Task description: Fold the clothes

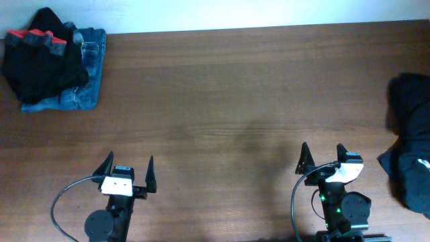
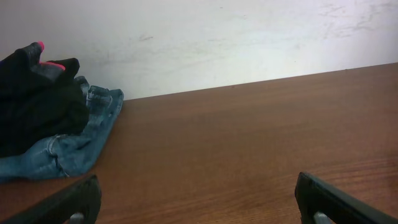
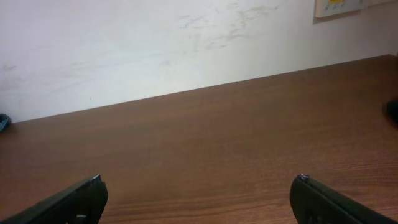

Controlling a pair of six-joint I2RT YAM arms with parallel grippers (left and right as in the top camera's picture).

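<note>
Black left gripper and right gripper gape wide, both empty.

A black garment with red trim is lying bunched on top of crumpled blue denim jeans at the far left, while another dark garment is sitting heaped at the right edge

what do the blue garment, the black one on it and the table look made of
Blue jeans: denim, faded, with stitched seams. Black red-trimmed garment on them: soft matte cloth, weave too dark to tell. Brown table: wood grain, low sheen, possibly laminate.
</note>
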